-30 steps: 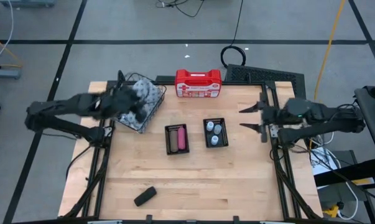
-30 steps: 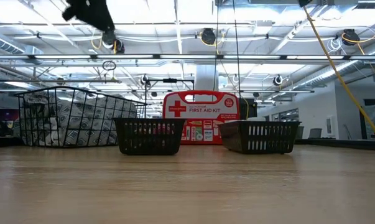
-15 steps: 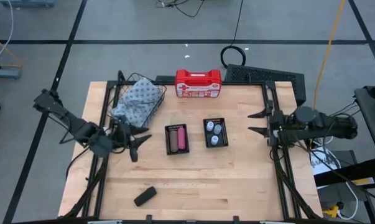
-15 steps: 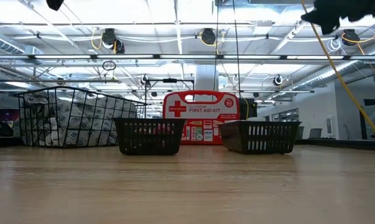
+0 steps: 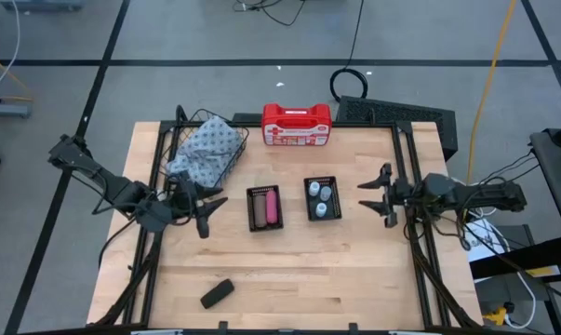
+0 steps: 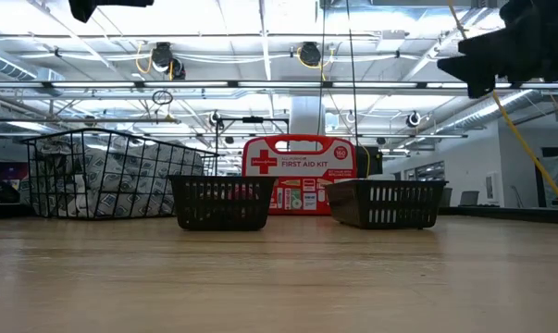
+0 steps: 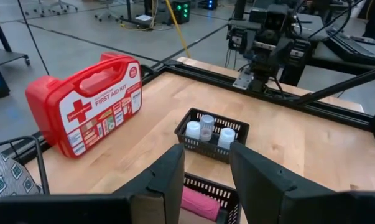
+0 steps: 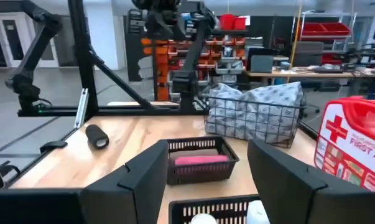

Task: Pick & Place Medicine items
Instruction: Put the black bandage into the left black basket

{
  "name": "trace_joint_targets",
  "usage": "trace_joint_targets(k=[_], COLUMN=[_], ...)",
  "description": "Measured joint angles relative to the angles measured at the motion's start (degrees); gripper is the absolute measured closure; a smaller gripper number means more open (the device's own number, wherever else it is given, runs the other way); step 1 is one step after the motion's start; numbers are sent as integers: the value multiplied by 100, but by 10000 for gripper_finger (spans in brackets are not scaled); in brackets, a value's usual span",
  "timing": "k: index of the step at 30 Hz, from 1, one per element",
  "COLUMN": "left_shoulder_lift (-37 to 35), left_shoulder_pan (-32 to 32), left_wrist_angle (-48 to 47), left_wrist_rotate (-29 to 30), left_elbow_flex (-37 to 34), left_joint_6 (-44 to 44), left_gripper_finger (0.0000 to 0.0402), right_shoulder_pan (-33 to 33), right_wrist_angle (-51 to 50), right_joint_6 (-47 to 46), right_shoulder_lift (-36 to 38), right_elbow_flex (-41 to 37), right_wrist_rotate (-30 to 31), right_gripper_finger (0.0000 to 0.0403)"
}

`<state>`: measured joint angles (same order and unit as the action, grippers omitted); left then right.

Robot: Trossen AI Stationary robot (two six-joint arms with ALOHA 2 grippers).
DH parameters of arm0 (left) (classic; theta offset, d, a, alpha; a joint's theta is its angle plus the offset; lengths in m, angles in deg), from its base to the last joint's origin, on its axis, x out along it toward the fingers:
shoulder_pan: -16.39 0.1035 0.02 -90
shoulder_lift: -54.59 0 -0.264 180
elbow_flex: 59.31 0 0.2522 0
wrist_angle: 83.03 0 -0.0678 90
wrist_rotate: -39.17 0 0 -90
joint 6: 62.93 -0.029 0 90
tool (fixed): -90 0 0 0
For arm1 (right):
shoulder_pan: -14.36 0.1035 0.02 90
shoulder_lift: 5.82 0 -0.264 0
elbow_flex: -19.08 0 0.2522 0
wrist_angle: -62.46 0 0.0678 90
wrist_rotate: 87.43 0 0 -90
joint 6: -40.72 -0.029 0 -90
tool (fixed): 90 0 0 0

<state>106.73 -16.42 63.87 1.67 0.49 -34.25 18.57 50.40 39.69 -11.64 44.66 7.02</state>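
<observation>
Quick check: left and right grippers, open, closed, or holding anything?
Left gripper: open, holding nothing.
Right gripper: open, holding nothing.

Pink block (image 8: 201, 160) in mesh tray (image 8: 203, 168), black block (image 8: 96, 136) apart, possibly a bottle top (image 8: 194, 219) below

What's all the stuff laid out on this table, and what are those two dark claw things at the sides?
First aid kit: one, red and white, back edge of the table, middle.
Wire basket: one, black, holding a grey patterned bundle, back left.
Left mesh tray: one, black, table centre, holding a pink block and a brown block.
Right mesh tray: one, black, beside the first, holding three whitish bottles.
Black block: one, lying loose near the front left.
Left gripper: open, left of the trays.
Right gripper: open, right of the trays.
</observation>
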Motion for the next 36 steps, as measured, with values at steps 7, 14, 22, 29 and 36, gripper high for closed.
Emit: trace_joint_targets(k=[7,14,22,29,36], left_shoulder_lift=[0,2,142,1888,4290], left_shoulder_pan=[17,17,7,-223,-258], left_wrist_angle=[-5,-6,370,-1219,-5088], left_wrist_rotate=[-3,-3,-851,-1385,-2860], left_elbow_flex=[0,0,87,2286,4525], left_joint_6=[-31,-30,-143,-418,2383], left_gripper_finger=[266,266,266,246,167], right_shoulder_pan=[0,0,0,0,0], right_wrist_angle=[162,656,576,528,537], right_joint_6=[16,29,16,16,16], right_shoulder_lift=[4,-1,4,-3,-3], right_elbow_flex=[-414,-822,-1076,-1087,-1093], right_wrist_rotate=[-29,-15,-11,-8,-7], right_gripper_finger=[193,193,193,193,193])
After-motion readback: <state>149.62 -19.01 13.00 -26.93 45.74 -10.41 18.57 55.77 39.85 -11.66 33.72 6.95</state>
